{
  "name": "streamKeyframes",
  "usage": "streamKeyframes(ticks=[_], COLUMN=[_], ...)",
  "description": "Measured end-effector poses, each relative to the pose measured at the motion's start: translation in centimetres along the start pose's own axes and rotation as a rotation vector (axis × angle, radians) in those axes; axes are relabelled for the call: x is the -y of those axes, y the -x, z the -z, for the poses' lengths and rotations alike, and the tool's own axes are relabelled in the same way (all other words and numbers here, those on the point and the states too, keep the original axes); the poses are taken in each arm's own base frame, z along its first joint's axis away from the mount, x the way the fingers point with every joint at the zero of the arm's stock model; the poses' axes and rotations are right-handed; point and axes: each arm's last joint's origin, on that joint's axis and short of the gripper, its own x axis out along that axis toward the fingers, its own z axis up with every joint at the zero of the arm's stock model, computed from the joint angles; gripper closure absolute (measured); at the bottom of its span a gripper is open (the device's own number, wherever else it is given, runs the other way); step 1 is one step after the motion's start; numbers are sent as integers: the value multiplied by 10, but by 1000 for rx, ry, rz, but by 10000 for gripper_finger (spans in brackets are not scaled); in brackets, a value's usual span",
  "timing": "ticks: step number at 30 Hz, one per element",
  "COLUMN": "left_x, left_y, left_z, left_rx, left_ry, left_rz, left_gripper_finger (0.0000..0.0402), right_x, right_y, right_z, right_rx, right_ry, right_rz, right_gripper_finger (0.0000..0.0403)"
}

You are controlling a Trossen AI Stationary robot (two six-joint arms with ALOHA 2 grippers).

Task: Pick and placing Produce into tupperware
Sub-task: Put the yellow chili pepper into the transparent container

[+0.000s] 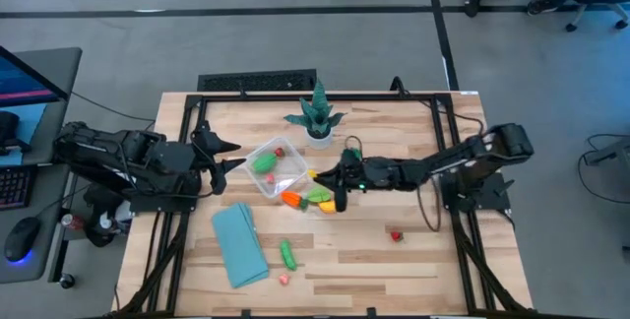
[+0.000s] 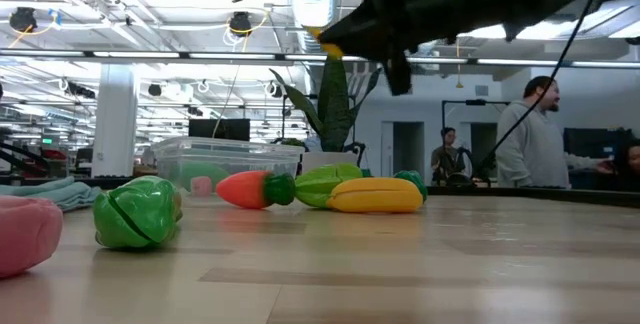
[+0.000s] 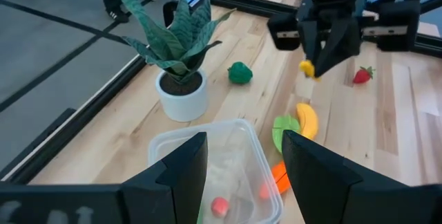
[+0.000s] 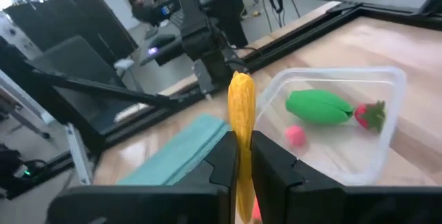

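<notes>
Wooden tabletop, and I am partway through: the tupperware (image 1: 275, 166) beside the potted plant (image 1: 317, 114) holds a green piece, a strawberry and a pink bit. My right gripper (image 4: 241, 160) pinches a yellow piece (image 4: 241, 124) above the pile beside it (several strays remain). My left gripper (image 3: 240, 156) waits spread.

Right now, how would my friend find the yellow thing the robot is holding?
Find the clear tupperware mid-table. Just beside it the right claw is shut on a long yellow piece, lifted above the table. The other produce lies on the table or in the tupperware.
</notes>
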Motion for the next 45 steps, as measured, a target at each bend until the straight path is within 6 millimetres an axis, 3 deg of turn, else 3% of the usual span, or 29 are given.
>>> streamKeyframes(ticks=[10, 21, 45], left_x=[-1, -2, -2], left_y=[-1, -1, -1], left_z=[3, 3, 3], left_rx=[-16, -8, 4], left_ry=[-3, -4, -5], left_rz=[-10, -38, -64], left_gripper_finger=[223, 223, 223], right_x=[15, 27, 55], right_y=[-52, -93, -99], right_z=[-8, -5, -2], right_rx=[-29, -58, -135], right_ry=[17, 10, 27], right_rz=[-40, -68, 81], right_gripper_finger=[375, 374, 372])
